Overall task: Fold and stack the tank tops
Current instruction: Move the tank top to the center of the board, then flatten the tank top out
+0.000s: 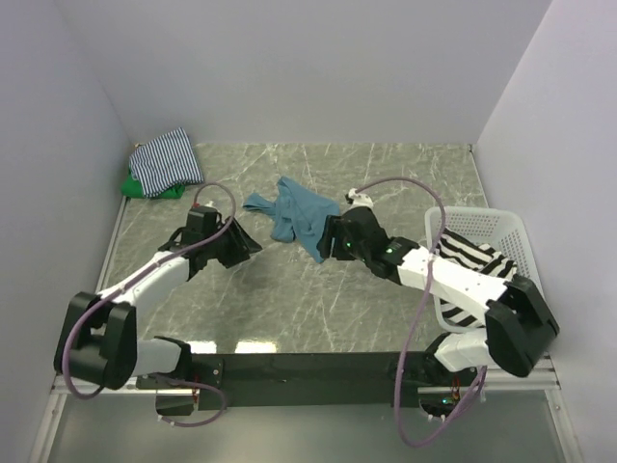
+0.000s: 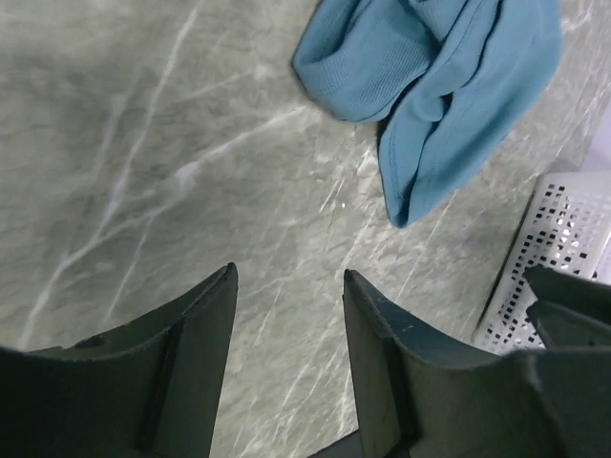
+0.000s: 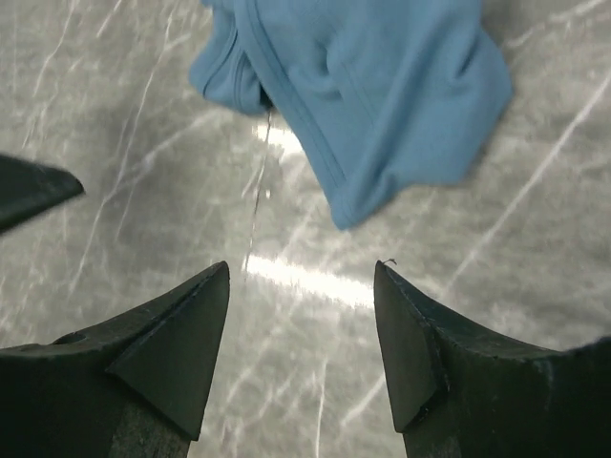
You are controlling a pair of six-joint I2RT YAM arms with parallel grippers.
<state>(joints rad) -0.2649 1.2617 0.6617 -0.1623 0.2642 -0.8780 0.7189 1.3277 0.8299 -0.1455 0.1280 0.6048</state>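
Clock reference: top view, 12 o'clock = far wall, centre = middle of desk (image 1: 386, 309).

Surroundings:
- White lattice basket (image 1: 501, 224) sits at 3 o'clock, against the right edge. A black-white striped top (image 1: 479, 258) lies in it, partly hidden by the right arm (image 1: 434, 270).
- At 10 o'clock, in the far left corner, a navy-white striped top (image 1: 166, 159) lies on a green top (image 1: 138, 185). They are well apart from everything else.
- A purple cable (image 1: 410, 185) arches over the right arm between the basket and the centre.

Edges and room:
- White walls (image 1: 318, 68) close the desk at 9, 12 and 3 o'clock.
- A black rail (image 1: 318, 367) with the arm bases runs along 6 o'clock.
- Bare marble shows on every side of the centre cloth. The widest stretches are toward 6 o'clock and toward 7 o'clock.

Task item:
- The teal tank top (image 1: 297, 214) lies crumpled at the centre, flat on the desk.
- Its long axis runs roughly from 10 o'clock to 4 o'clock, with a narrow tip at the 4 o'clock end.
- I cannot tell which end is the hem and which the straps.

Pincers:
- The left pincer (image 2: 288, 277) is at 8 o'clock of the teal top and near it. Its jaws are part open with only marble between them.
- The right pincer (image 3: 302, 269) is just beside the 4 o'clock tip. Its jaws are also part open, and the cloth corner lies beyond the fingertips, not gripped.
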